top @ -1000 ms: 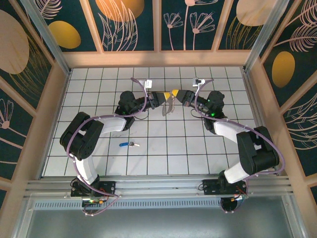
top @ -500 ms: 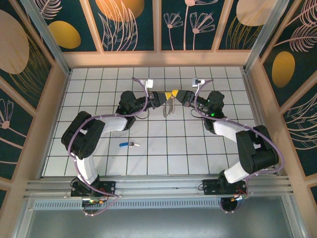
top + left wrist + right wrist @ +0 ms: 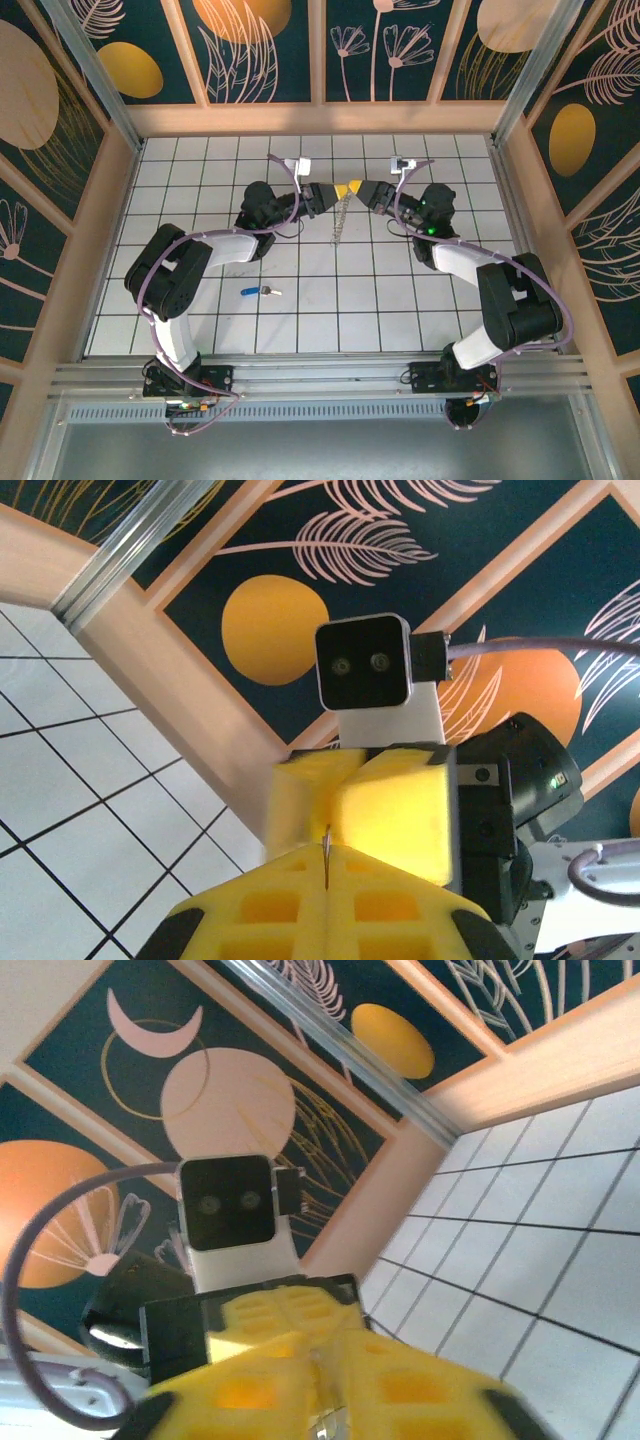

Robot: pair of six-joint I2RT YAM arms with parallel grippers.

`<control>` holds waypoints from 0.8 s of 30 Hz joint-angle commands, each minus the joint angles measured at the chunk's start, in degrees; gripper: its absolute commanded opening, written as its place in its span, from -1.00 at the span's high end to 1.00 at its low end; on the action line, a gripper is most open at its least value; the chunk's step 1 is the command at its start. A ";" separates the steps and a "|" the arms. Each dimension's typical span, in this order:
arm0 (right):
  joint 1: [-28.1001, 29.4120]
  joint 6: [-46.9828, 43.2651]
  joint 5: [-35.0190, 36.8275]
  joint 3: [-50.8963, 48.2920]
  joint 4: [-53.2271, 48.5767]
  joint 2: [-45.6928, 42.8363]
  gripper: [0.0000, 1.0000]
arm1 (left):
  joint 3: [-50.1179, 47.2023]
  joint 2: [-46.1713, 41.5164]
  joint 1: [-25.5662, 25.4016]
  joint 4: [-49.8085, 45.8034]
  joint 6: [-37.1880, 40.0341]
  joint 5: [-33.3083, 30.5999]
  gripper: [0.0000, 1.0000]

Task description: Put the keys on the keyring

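- Yellow fingers of my left tool (image 3: 338, 190) are pressed fully together. On the left wrist view a metal sliver (image 3: 327, 852) sits pinched in the seam between them.
- From overhead, the keyring (image 3: 340, 216) hangs straight down from that pinch. It shows as a thin pale strip dangling over the white tiled tabletop (image 3: 400, 300), towards the back and about midway across.
- Opposite it, my right tool (image 3: 360, 188) points in from the other side. Its tip meets the left tip nose to nose, right at the top of the keyring.
- The right tool is slightly open. On the right wrist view its fingers (image 3: 400, 1380) are blurred and close together, with something metallic low between them. Whether it has a grip isn't readable.
- The left wrist view looks straight at the right tool's yellow pads (image 3: 390, 815), with the right wrist camera (image 3: 365, 665) just above them. The right wrist view mirrors that, with the left wrist camera (image 3: 232, 1205) facing back.
- The blue-headed key (image 3: 258, 291) lies flat on the tabletop, well apart from both tools. It is on the left half, nearer the arm bases, with the blue head to the left and the silver blade to the right.
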 commanded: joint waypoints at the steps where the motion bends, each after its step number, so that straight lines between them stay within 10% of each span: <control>1: -4.08 0.77 0.13 -1.75 -1.14 -4.29 0.30 | 1.12 -3.09 -0.73 -2.49 5.93 0.61 1.00; 13: -7.09 -8.82 3.83 -4.32 -17.25 -15.73 0.18 | 4.72 -12.74 -0.73 -26.35 31.54 -6.96 1.00; 24: -6.74 -11.94 4.15 -3.97 -16.96 -14.51 0.33 | -6.19 -16.48 -0.73 -8.13 35.13 -13.71 1.00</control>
